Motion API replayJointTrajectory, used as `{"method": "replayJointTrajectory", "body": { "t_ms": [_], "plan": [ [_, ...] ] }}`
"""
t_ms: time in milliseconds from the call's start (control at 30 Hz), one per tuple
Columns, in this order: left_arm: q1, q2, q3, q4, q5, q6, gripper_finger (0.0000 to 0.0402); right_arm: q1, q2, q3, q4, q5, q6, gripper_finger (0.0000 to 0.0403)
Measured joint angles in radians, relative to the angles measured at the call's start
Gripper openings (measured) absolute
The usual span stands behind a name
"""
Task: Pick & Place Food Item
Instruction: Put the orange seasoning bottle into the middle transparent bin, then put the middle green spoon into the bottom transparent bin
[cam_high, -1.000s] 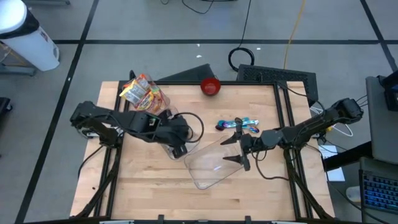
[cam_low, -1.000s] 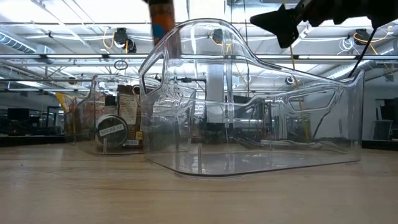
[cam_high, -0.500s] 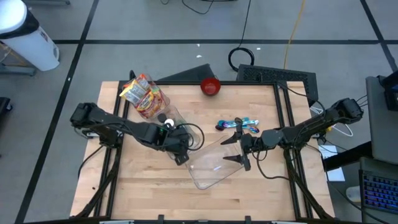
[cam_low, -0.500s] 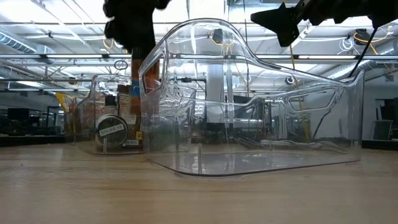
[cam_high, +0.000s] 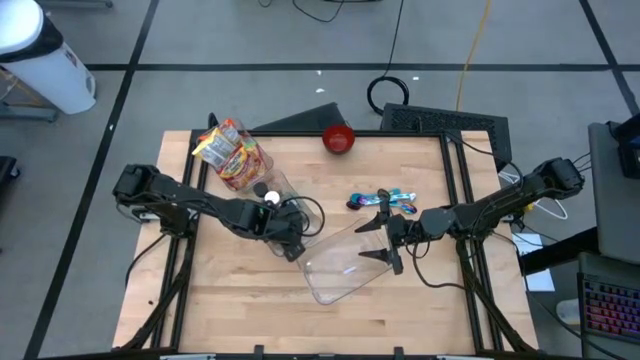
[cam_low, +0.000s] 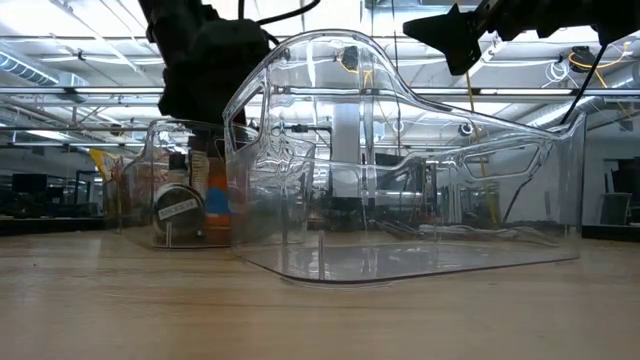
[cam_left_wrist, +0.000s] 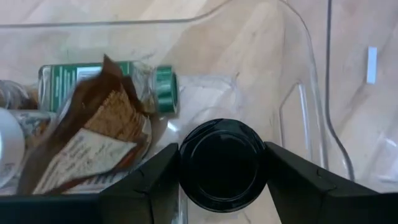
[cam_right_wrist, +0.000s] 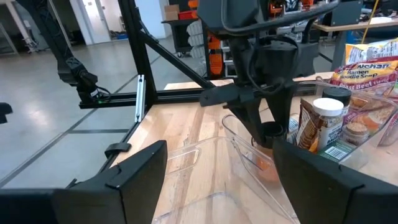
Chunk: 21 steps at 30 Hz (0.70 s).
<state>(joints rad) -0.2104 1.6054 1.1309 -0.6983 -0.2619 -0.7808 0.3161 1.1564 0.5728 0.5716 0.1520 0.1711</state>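
A clear bin (cam_high: 245, 165) at the far left holds packets, jars and a green-capped bottle (cam_left_wrist: 106, 84). An empty clear bin (cam_high: 340, 268) lies mid-table. My left gripper (cam_high: 288, 243) is shut on an orange bottle with a black cap (cam_left_wrist: 224, 163), low at the full bin's near right end. The bottle also shows in the low view (cam_low: 215, 200) and the right wrist view (cam_right_wrist: 268, 149). Whether its base rests on anything I cannot tell. My right gripper (cam_high: 378, 240) is open and empty above the empty bin's right side. My left gripper pinches the bottle at its black cap (cam_right_wrist: 271, 130), one finger (cam_left_wrist: 155, 180) on each side. The fingers come from above, pointing down. The bottle hangs upright below them.
A red bowl (cam_high: 339, 138) stands at the far edge. Colourful items (cam_high: 385, 200) lie right of centre, beyond the empty bin. A black panel (cam_high: 445, 122) sits at the far right edge. Bare wood lies along the near edge (cam_high: 300, 320).
My left gripper has gone down with the orange bottle, which stays upright. In the low view the bottle has dropped from above the bins to about table height beside the full bin's contents. My right gripper has kept still.
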Motion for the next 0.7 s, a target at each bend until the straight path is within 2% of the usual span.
{"method": "replayJointTrajectory", "body": {
  "t_ms": [167, 400, 567, 700],
  "plan": [
    [0.001, -0.001, -0.017, 0.021, 0.001, 0.009, 0.0244, 0.000, 0.000, 0.000, 0.000, 0.000, 0.000, 0.0286],
    [0.003, 0.003, -0.012, 0.015, 0.060, 0.021, 0.0299, 0.000, 0.000, 0.000, -0.002, 0.000, 0.000, 0.0288],
    [0.003, -0.004, 0.020, -0.002, 0.093, 0.051, 0.0314, 0.000, 0.000, 0.000, -0.014, 0.000, -0.001, 0.0284],
    [0.005, -0.064, 0.041, 0.002, 0.113, 0.102, 0.0315, 0.000, 0.000, 0.000, -0.026, 0.000, -0.027, 0.0282]
  ]
}}
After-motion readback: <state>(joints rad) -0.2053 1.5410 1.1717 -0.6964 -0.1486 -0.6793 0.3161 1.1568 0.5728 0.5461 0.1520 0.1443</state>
